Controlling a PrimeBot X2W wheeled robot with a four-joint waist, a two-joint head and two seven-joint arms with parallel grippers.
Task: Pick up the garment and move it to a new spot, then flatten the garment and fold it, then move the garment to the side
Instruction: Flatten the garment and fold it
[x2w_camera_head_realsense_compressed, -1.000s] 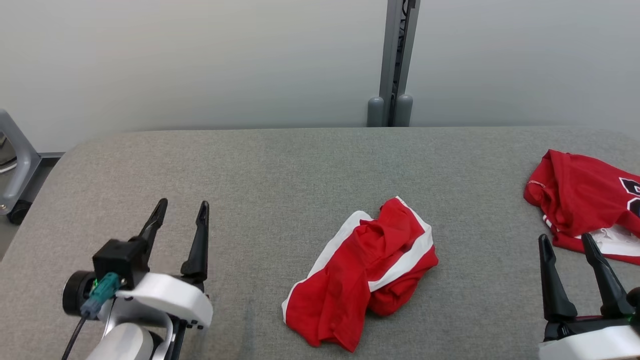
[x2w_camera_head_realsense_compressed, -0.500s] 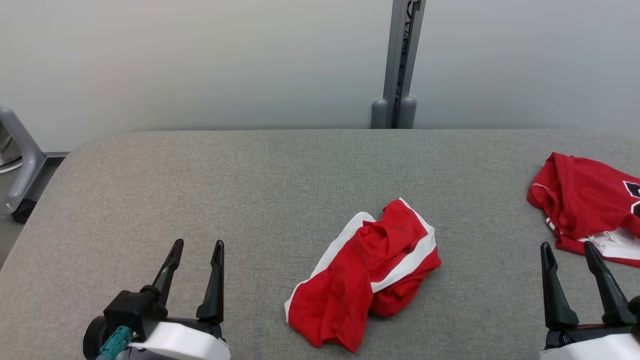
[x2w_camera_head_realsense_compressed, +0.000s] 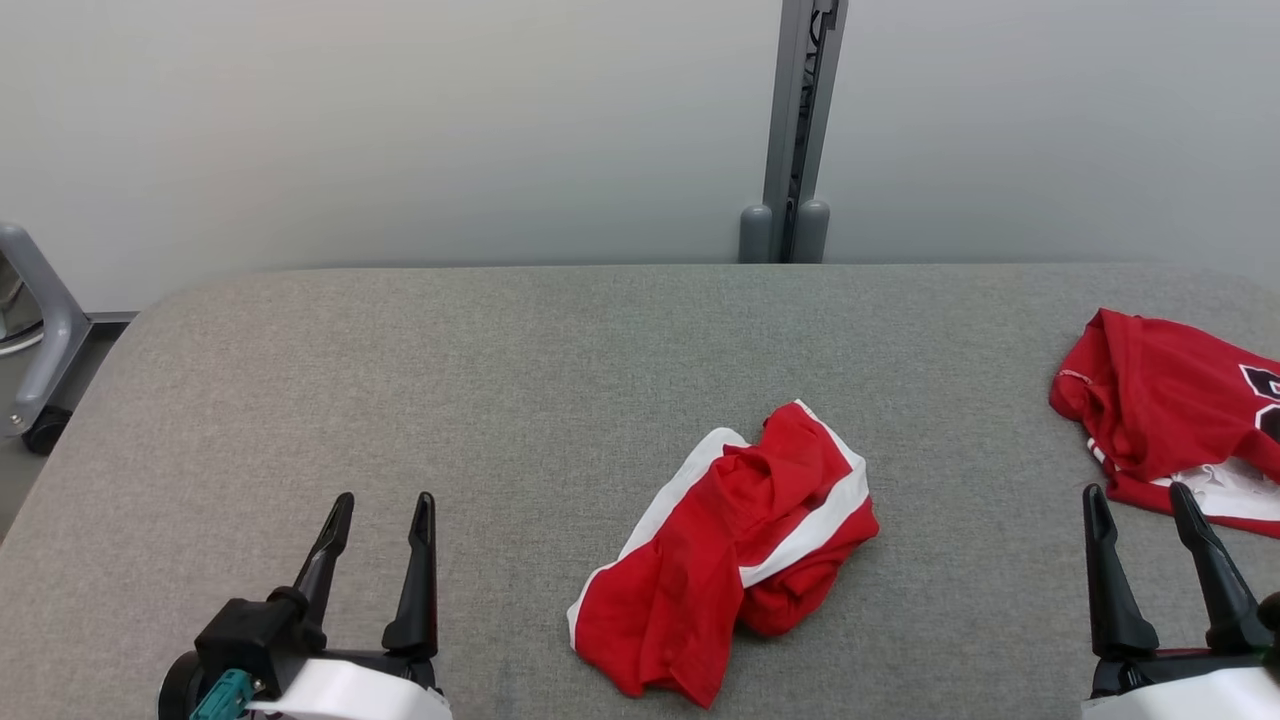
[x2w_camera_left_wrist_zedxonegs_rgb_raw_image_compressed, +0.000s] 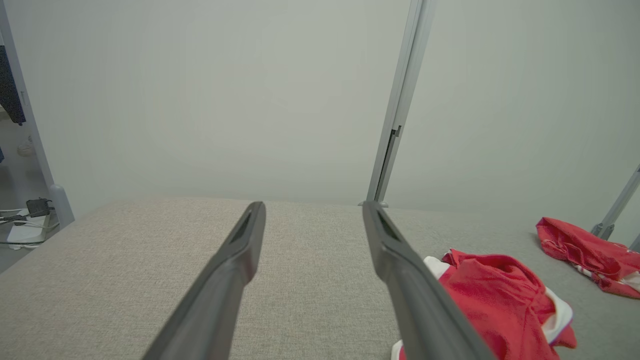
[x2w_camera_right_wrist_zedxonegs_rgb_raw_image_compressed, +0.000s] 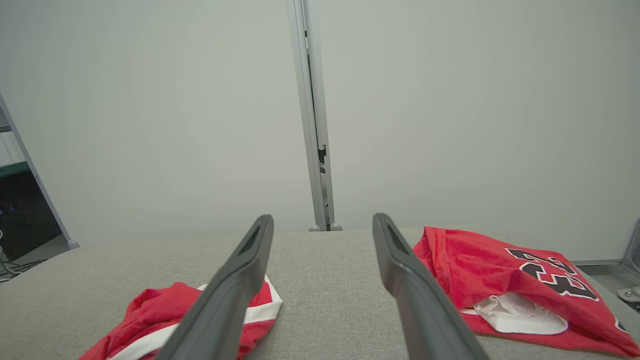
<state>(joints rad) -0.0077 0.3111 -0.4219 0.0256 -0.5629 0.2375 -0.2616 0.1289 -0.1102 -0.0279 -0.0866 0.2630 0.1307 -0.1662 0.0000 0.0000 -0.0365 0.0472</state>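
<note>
Garment = crumpled red/white bundle at ~6 o'clock on the grey table, w/ a second red jersey off at 3. Imo grab a white-trimmed edge, not the middle of the lump, so it hangs open for flattening. Left gripper at 8 and right gripper at 4: fingers spread fully, nothing held, both clear of the garment.

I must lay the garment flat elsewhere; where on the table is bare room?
The widest bare patch is the left half of the table, from its left edge to the red-and-white garment, ahead of the left pincer. A narrower strip separates that garment from the red jersey. The right end is crowded: jersey and right pincer.
</note>
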